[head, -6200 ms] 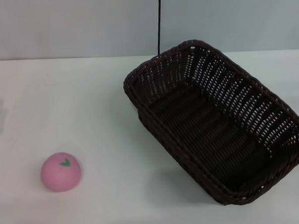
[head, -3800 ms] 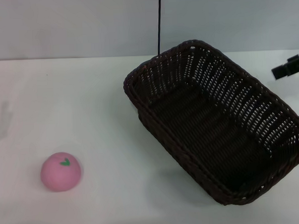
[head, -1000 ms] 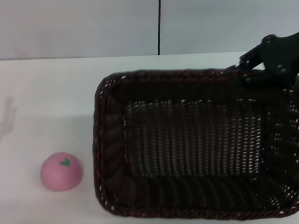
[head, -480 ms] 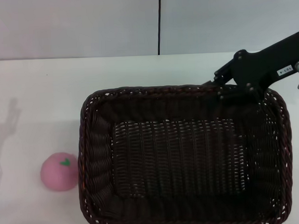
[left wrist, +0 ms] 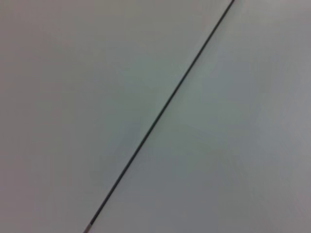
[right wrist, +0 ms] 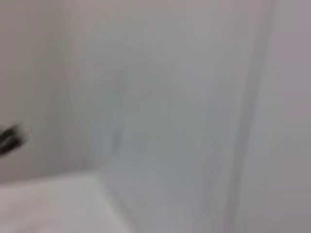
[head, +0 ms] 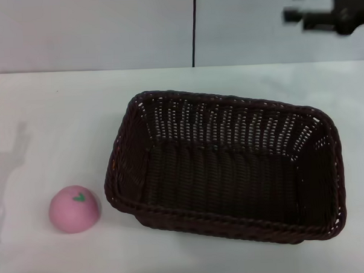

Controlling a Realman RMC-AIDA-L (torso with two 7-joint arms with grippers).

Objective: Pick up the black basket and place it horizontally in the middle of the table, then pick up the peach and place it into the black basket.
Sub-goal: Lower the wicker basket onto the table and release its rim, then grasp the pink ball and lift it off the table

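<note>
The black basket (head: 216, 100) stands flat on the white table (head: 60, 117), its long side running across the table, a little right of centre, and it holds nothing. The pink peach (head: 74, 208) with its green leaf mark sits on the table just left of the basket's near left corner, apart from it. My right gripper (head: 292, 1) is open and empty, high above the basket's far right corner, in front of the wall. My left gripper is out of view; its wrist view shows only wall.
A grey wall with a dark vertical seam (head: 193, 27) stands behind the table's far edge. A faint arm shadow (head: 7, 156) lies on the table at the left. Bare tabletop lies left of and behind the peach.
The right gripper has let go of the basket's far rim and risen up and to the right. The basket now rests lower and slightly turned. The peach has not moved.
</note>
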